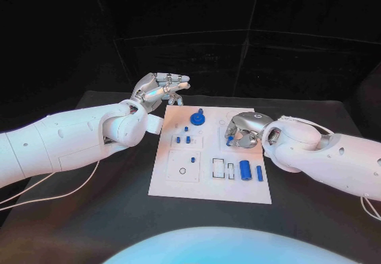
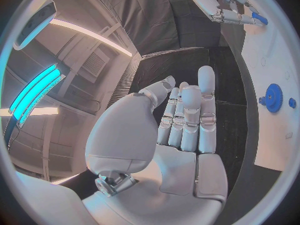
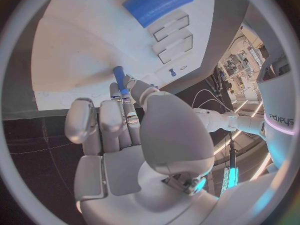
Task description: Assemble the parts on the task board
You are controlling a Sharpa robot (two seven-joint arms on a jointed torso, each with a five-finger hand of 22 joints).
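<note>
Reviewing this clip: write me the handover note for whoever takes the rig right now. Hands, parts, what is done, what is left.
Right hand: over the task board, pinching a small blue peg at its fingertips.
Left hand: raised off the board's far left corner, fingers together, holding nothing.
Parts: a blue gear stands at the board's far end; small blue pegs sit in the left block; a blue cylinder and a thinner blue rod lie near the right edge.
Done: cannot tell which parts are already seated.
Left: place the held peg; then likely the cylinder and rod.
</note>
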